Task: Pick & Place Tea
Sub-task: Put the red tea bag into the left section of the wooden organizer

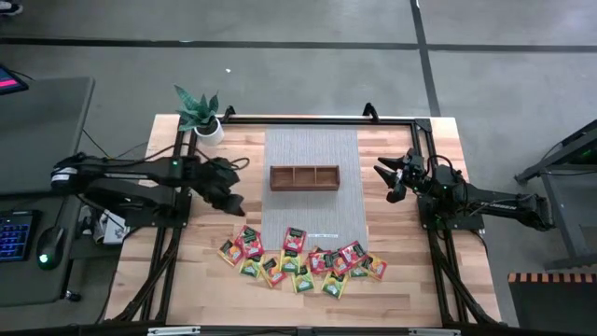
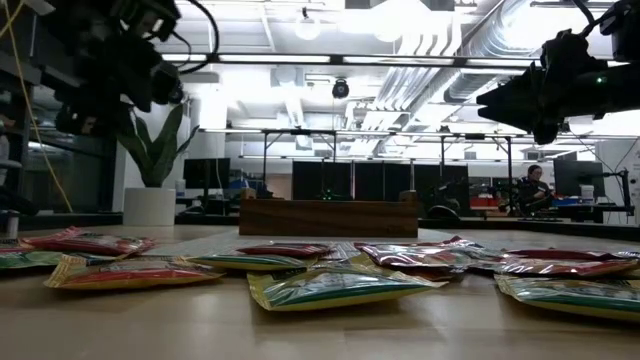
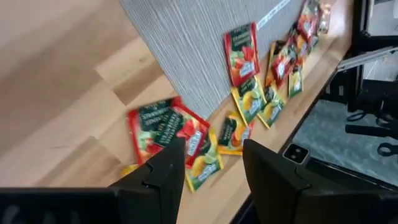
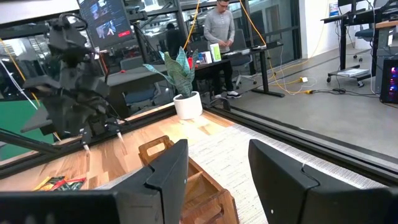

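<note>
The left end effector [image 1: 233, 200] hovers at left centre, fingers parted and empty, above the table [image 1: 410, 289]. The right end effector [image 1: 390, 179], also open and empty, waits at right centre. The tea [image 1: 303, 259] lies scattered along the lower middle, below the wooden tray [image 1: 304, 177].

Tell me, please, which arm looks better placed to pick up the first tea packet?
Probably the left. The left gripper is open just above the pile of small red, yellow and green tea packets, near its left end. The right gripper hovers open beside the brown wooden three-compartment tray, farther from them.
</note>
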Robot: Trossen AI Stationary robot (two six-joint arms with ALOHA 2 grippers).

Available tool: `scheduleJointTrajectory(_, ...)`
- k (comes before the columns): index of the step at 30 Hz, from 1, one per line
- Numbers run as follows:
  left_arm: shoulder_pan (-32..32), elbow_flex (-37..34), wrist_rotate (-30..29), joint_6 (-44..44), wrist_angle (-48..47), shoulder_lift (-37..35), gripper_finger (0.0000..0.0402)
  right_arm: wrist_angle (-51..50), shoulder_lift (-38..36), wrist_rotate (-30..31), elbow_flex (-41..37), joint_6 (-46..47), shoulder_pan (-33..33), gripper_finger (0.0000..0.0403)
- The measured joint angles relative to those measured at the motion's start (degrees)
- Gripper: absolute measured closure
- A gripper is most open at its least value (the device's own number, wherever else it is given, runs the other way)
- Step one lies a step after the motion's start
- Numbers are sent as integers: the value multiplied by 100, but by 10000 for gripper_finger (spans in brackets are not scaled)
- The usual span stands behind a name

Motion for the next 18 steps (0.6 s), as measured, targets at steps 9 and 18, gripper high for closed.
scheduleJointTrajectory(9,-962,-358,-97,-782,507,541,208,0,-1,1,0,1,2,238)
scheduleJointTrajectory(18,-1595,-1145,-479,-1904,1635,599,97,-2,-1,1,0,0,2,238)
